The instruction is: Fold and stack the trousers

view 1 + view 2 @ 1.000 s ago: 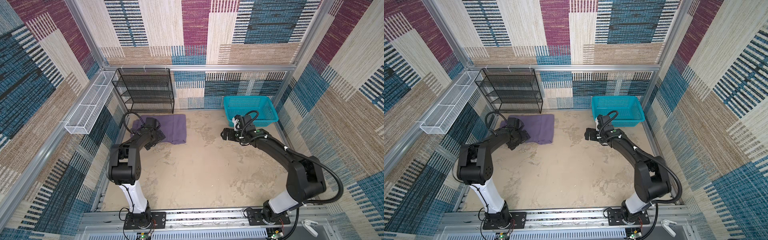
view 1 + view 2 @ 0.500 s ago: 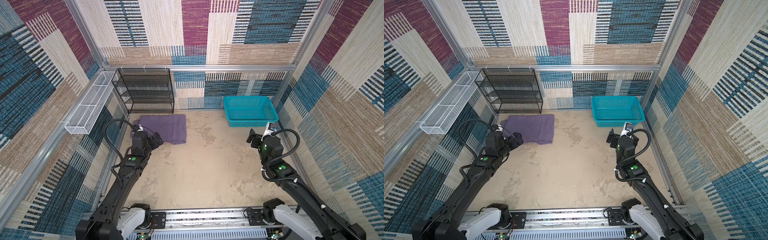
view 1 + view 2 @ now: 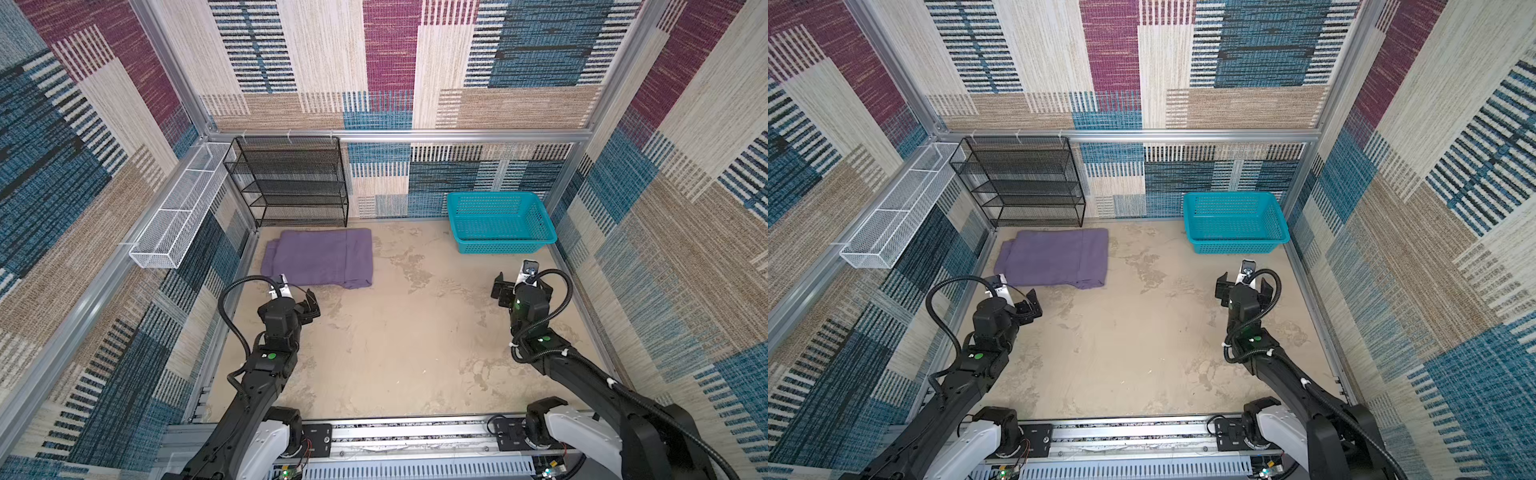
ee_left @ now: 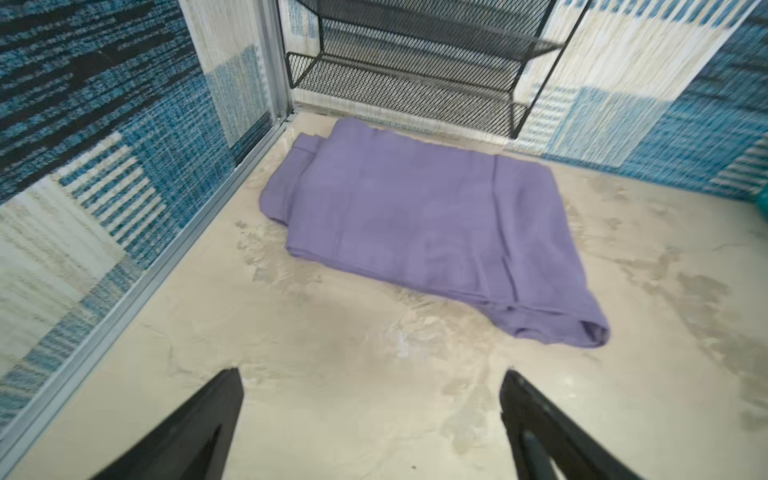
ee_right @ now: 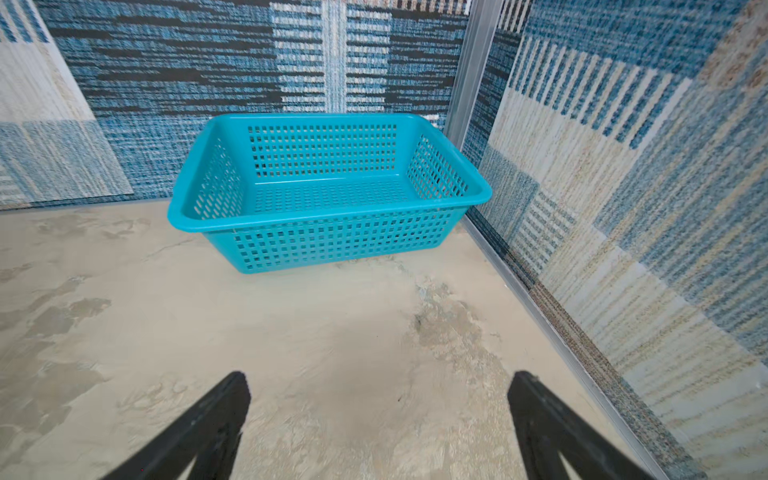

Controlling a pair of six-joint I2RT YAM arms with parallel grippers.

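The trousers (image 3: 320,257) lie folded into a flat purple rectangle at about 11 o'clock on the desk (image 3: 395,340), just in front of the black rack (image 3: 291,183) and well apart from the basket (image 3: 498,246). An under-layer juts out along their 9 o'clock edge, and the corner at 5 o'clock bulges loosely, as the left wrist view shows (image 4: 415,216). The teal basket stands at 1 o'clock in the far corner, upright, its perforated floor bare in the right wrist view (image 5: 332,245) — only plastic grid shows inside. The rack's mesh shelves show bare too, as does the white wire tray (image 3: 174,216) fixed along the wall at 10 o'clock. The left pincer (image 4: 372,374) hangs over bare desk at about 9 o'clock, just short of the trousers' near edge, its jaws spread wide and holding nothing. The right pincer (image 5: 380,374) hangs at about 3 o'clock, facing the basket, likewise wide — nothing between its jaws.
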